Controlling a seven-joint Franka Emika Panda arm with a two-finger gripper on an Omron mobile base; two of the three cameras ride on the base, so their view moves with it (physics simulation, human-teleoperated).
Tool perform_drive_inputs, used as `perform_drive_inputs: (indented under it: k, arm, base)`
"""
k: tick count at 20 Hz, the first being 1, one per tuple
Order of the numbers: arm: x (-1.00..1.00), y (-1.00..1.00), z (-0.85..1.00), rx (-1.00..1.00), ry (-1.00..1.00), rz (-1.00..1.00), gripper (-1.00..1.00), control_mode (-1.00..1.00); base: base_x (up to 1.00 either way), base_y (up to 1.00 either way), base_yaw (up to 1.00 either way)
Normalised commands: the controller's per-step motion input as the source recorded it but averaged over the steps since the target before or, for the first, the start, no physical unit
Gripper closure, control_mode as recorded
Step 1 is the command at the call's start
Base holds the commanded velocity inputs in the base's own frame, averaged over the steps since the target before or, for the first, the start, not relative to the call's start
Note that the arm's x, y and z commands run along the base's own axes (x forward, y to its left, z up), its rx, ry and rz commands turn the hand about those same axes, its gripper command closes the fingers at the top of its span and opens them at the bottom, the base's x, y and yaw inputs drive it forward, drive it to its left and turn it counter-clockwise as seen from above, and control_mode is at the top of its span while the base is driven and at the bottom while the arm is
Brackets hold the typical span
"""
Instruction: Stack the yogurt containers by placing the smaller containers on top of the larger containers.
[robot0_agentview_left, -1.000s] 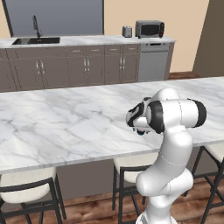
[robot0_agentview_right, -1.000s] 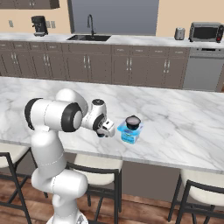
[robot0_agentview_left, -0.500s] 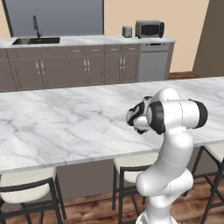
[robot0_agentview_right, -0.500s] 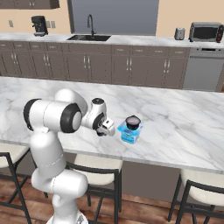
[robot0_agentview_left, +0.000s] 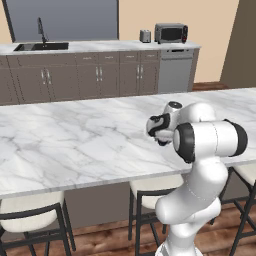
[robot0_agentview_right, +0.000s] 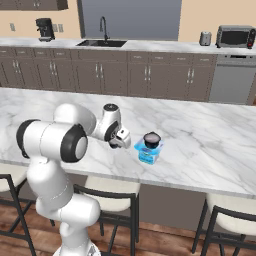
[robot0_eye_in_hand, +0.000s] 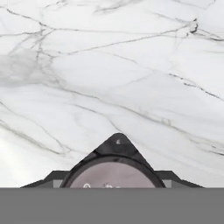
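A dark round yogurt container (robot0_eye_in_hand: 113, 174) with a greyish top sits right at my fingertips in the hand view, hanging over the bare marble. My gripper (robot0_agentview_right: 119, 142) is shut on it, and the fingers themselves are hidden. I cannot tell which of the two widths it is. A short way to the gripper's right in the right base view, another dark cup (robot0_agentview_right: 151, 138) with a greyish top stands on a light-blue block (robot0_agentview_right: 148, 155), apart from the hand. In the left base view the gripper (robot0_agentview_left: 157, 133) hovers just above the island top, partly behind my own arm.
The marble island (robot0_agentview_right: 210, 145) stretches wide on both sides. Stools (robot0_agentview_right: 227, 220) stand along its near edge. Behind it runs a back counter with a sink (robot0_agentview_right: 101, 43), a coffee machine (robot0_agentview_right: 44, 29), a toaster (robot0_agentview_right: 205, 38) and a microwave (robot0_agentview_right: 235, 36).
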Motion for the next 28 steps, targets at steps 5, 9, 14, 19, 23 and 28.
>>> perform_drive_inputs:
  k: [5, 9, 14, 19, 23, 28]
  arm:
    - [-0.02, 0.04, 0.57, 0.00, 0.00, 0.00, 1.00, -1.00]
    - [-0.06, 0.02, 0.49, 0.00, 0.00, -0.01, 1.00, -1.00]
    - [-0.02, 0.05, 0.52, -0.03, 0.00, -0.02, 1.00, -1.00]
    - [-0.04, 0.01, 0.38, -0.04, 0.00, 0.00, 1.00, -1.00]
    - [0.00, 0.01, 0.32, -0.03, 0.00, 0.00, 1.00, -1.00]
    - [0.00, 0.00, 0.36, 0.00, 0.01, 0.00, 1.00, -1.00]
  base:
    - [0.00, 0.00, 0.00]
    - [0.00, 0.00, 0.00]
    - [0.00, 0.00, 0.00]
    - [0.00, 0.00, 0.00]
    - [0.00, 0.00, 0.00]
    - [0.00, 0.00, 0.00]
